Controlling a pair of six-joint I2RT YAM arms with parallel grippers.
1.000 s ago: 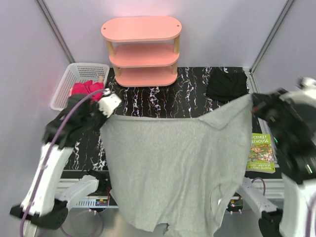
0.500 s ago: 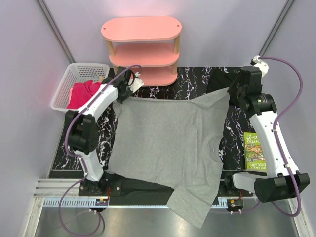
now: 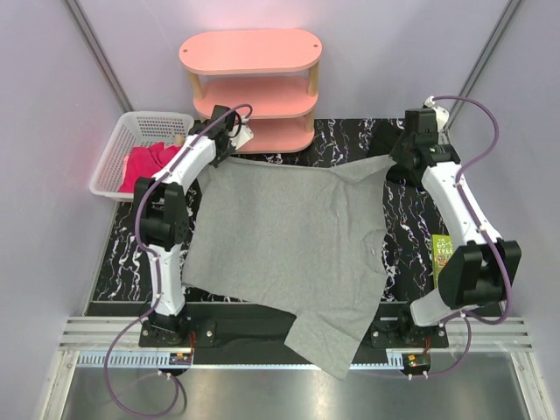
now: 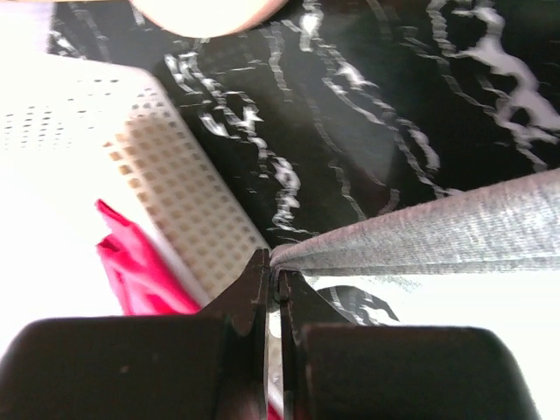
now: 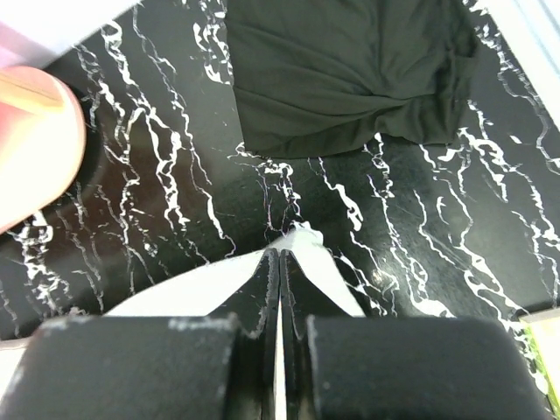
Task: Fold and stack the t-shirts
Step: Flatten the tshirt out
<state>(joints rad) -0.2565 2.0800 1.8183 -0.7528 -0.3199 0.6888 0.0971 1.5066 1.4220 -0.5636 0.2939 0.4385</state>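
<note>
A large mid-grey t-shirt point(image 3: 289, 245) lies spread across the black marbled table point(image 3: 140, 262), its lower part hanging over the near edge. My left gripper point(image 3: 220, 156) is shut on its far left corner point(image 4: 394, 236). My right gripper point(image 3: 395, 160) is shut on its far right corner point(image 5: 302, 238), which looks white in the right wrist view. A folded black shirt point(image 5: 350, 70) lies at the far right, mostly hidden by my right arm in the top view. A magenta shirt point(image 3: 150, 164) sits in the white basket point(image 3: 118, 144) and shows in the left wrist view point(image 4: 131, 271).
A pink three-tier shelf point(image 3: 252, 87) stands at the table's far middle. A green-covered book point(image 3: 440, 255) lies at the right edge, partly under my right arm. The basket's wall point(image 4: 175, 197) is close to my left gripper.
Both arms have swung the grey shirt from held up in the air down and away onto the table. The grippers have moved further toward the back, still holding the shirt's far edge up off the table.
</note>
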